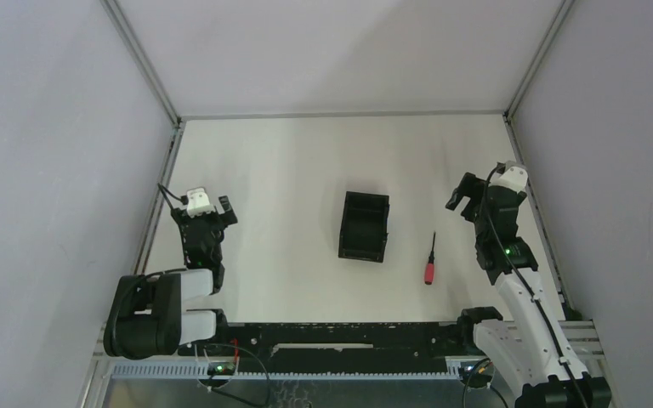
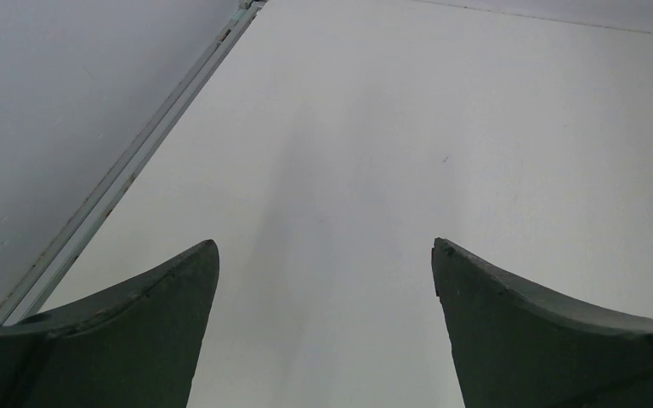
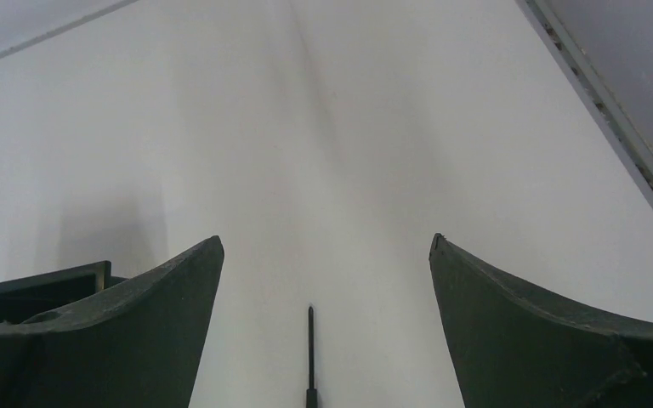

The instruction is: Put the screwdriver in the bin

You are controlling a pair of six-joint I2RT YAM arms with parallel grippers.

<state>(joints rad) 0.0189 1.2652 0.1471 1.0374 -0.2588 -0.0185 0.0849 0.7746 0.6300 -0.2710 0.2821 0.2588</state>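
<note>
Screwdriver (image 1: 429, 259) lies flat on the white table (image 1: 281, 170), red handle toward the arm bases. It sits just right of the black bin (image 1: 343, 225), not touching it and not yet gripped. Right gripper (image 3: 325, 238) hovers near the shaft tip, jaws spread wide and empty, and left gripper (image 2: 325, 242) is likewise spread, well apart over bare table. Approach step, I judge: the right arm must draw back, lower astride the handle, then close.

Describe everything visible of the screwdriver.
The small screwdriver has a red handle and thin black shaft. It lies flat on the white table, handle toward the near edge, shaft pointing away, right of the bin and apart from it. Nothing touches it but the table; the open right gripper is clear of it.
</note>
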